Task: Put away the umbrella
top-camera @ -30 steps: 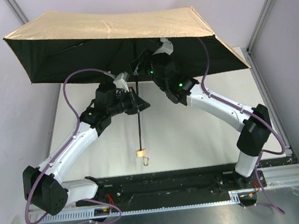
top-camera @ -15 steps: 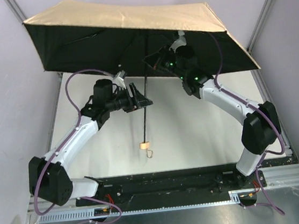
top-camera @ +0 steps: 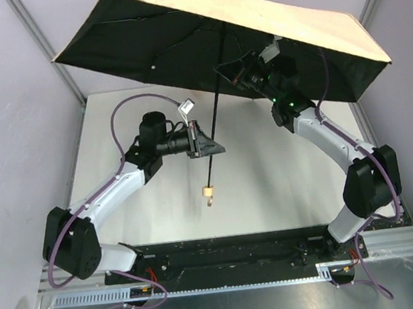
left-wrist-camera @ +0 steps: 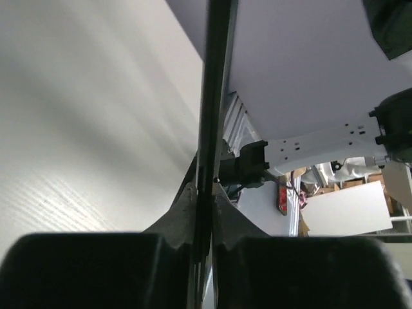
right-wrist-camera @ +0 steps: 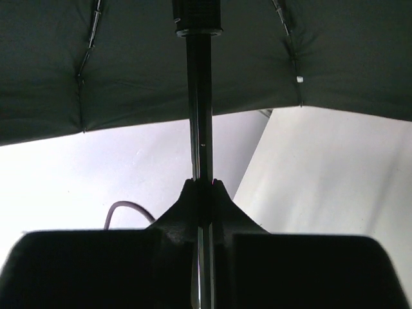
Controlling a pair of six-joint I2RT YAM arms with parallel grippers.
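The umbrella [top-camera: 249, 8] is open and held in the air, tan on top and black underneath, with its canopy tilted down to the right. Its thin black shaft [top-camera: 215, 101] runs down to the small tan handle [top-camera: 208, 192], which hangs above the table. My left gripper [top-camera: 213, 148] is shut on the lower shaft; in the left wrist view the shaft [left-wrist-camera: 215, 77] is pinched at my left gripper [left-wrist-camera: 203, 193]. My right gripper [top-camera: 221, 71] is shut on the upper shaft. The right wrist view shows my right gripper [right-wrist-camera: 204, 185] clamping the shaft [right-wrist-camera: 199, 96] just below the runner [right-wrist-camera: 197, 16].
The white table [top-camera: 283, 175] lies below, enclosed by lilac walls and aluminium posts [top-camera: 45, 46]. The canopy's right edge [top-camera: 374, 57] reaches close to the right wall. A black rail [top-camera: 224, 246] carries both arm bases at the near edge.
The umbrella has swung to the right and tilted more steeply. My left gripper stayed shut on the shaft. My right gripper closed on the upper shaft.
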